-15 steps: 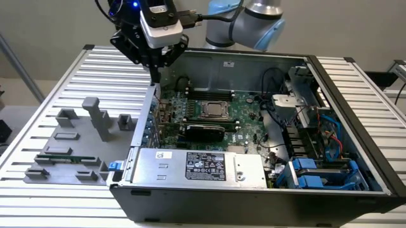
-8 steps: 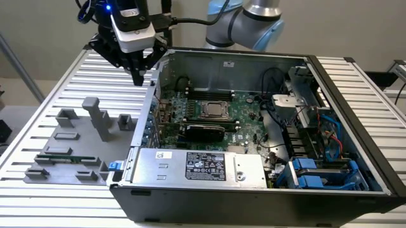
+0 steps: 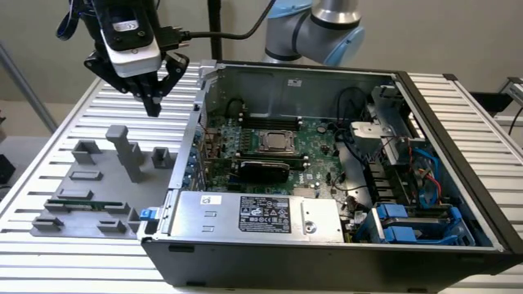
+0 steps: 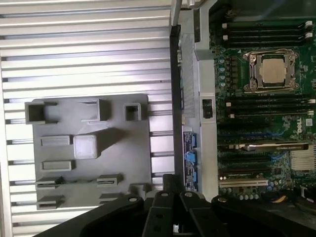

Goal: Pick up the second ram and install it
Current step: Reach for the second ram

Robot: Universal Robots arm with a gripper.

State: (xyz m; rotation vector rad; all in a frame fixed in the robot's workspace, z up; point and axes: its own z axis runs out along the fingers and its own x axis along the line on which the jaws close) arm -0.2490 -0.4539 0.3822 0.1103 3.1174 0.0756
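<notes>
One ram (image 3: 84, 204) is left outside the case (image 3: 327, 257): a thin green stick with dark chips, lying in the grey holder (image 3: 106, 177) just beside the case's side wall, level with the power supply (image 3: 261, 214). Small holder blocks flank its ends; whether it stands on edge or lies flat I cannot tell.

It looks light and stiff, but fragile. A thin board like that would likely crack if bent, and its chips and contact edge should not be pinched. The safest hold is probably across the two flat faces near the middle of its long free edge, so it hangs level and does not twist.

Fingers of the tool (image 3: 153, 109) are closed together to a point with nothing between them. It hangs high above the table (image 3: 49, 257) beside the case's other corner on that same side, well apart from the ram.

Long black slots (image 3: 274, 122) lie on the motherboard (image 3: 319, 144) inside the case.

Ribbed metal slats make up the table, and the holder sits flat on them. Behind the case are a plain pale wall and the arm's blue joints (image 3: 319, 30).
</notes>
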